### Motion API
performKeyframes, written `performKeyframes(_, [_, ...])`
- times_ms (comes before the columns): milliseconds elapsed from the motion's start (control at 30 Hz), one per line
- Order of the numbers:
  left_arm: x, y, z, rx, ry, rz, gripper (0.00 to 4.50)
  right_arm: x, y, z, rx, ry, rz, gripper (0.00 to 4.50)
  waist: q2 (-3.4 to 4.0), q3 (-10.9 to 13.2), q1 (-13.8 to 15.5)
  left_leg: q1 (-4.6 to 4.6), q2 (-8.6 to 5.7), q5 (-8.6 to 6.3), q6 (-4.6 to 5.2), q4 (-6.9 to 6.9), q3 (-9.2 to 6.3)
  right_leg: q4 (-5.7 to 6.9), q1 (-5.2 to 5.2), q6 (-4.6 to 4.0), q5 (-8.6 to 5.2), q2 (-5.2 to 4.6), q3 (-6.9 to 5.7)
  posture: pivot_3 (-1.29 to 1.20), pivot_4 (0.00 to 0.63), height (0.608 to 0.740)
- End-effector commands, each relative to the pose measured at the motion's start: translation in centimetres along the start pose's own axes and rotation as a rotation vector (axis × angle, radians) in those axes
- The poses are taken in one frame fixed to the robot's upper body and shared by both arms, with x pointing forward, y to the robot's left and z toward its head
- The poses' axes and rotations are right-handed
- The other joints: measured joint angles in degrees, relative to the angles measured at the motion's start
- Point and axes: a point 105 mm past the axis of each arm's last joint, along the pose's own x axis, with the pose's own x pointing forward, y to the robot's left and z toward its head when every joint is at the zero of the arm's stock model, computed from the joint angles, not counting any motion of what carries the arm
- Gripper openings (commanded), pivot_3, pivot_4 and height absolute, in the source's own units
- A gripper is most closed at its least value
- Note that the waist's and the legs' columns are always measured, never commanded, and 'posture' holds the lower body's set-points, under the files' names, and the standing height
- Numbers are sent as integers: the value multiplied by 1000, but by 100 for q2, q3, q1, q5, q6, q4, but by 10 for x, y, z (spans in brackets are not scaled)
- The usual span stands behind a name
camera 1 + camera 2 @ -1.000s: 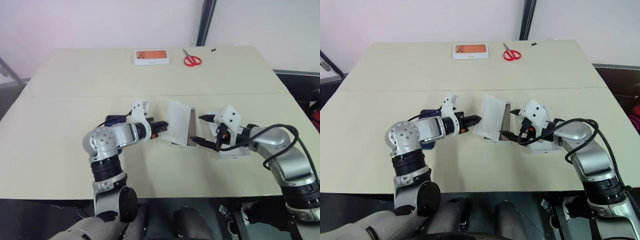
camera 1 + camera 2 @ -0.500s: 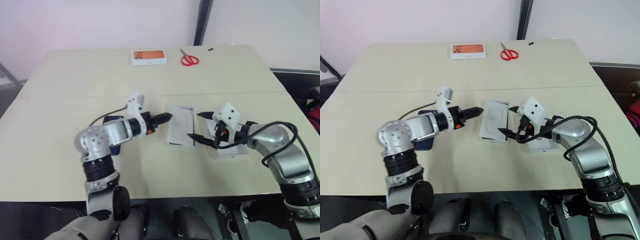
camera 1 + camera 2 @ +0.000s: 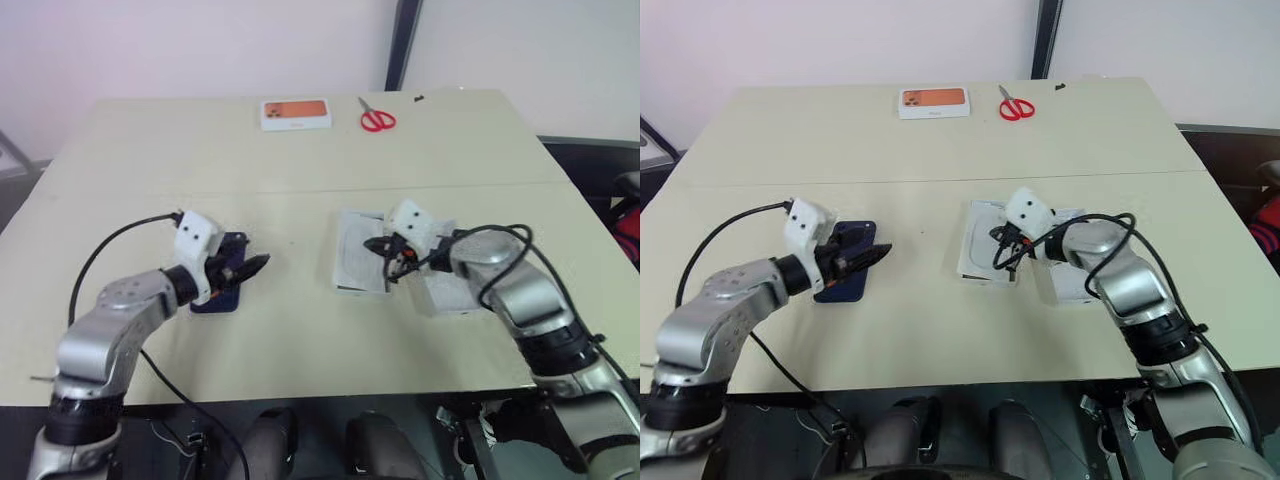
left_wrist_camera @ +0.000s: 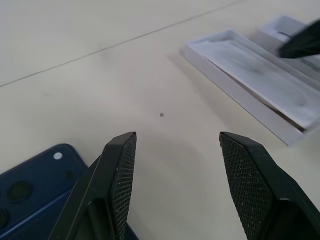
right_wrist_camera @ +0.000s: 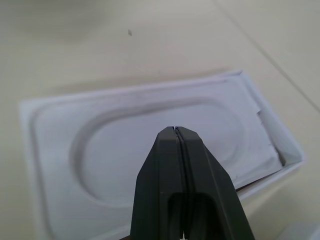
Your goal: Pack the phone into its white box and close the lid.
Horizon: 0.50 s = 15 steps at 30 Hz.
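The tabletop (image 3: 300, 160) carries everything; the white box (image 3: 350, 262) lies open at its middle, its moulded insert (image 5: 150, 145) bare; the lid (image 3: 450, 295) sits just beside it under the right arm; the phone (image 3: 845, 262) lies face down well to the left; the right gripper (image 3: 998, 237) hovers over the box, jaws closed on nothing; the left gripper (image 3: 872, 256) hangs over the phone, jaws parted and empty; far off lie an orange-print box (image 3: 296, 113) and scissors (image 3: 377, 118).

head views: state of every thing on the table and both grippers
phone: flat on the table, camera side up, not boxed
white box: open, empty of the phone
lid: off, lying beside the box
left gripper: open, empty, over the phone
right gripper: shut, empty, over the box
scissors: closed
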Motion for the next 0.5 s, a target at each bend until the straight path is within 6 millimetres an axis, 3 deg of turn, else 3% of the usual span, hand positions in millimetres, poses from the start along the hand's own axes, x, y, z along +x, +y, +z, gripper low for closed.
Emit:
performKeyframes(33, [-11, -12, 4, 115, -23, -63, 2783, 9, -7, 6, -29, 13, -23, 48, 1, 1, -3, 0, 0, -2, 4, 0, 0, 0, 0, 0, 0, 0, -1, 0, 150, 740])
performKeyframes(233, [-23, -25, -8, 112, -3, -121, 2783, 21, -10, -9, -93, 99, -31, 48, 1, 1, 15, -1, -1, -15, 25, 2, -1, 0, 2, 0, 0, -2, -2, 0, 150, 740])
performKeyframes(500, [-28, -35, -14, 98, 16, -143, 2783, 19, -34, -17, -216, 167, -139, 48, 2, 0, 3, 1, 0, -15, 26, 1, -1, 2, 2, 0, 0, -1, -2, 0, 150, 740])
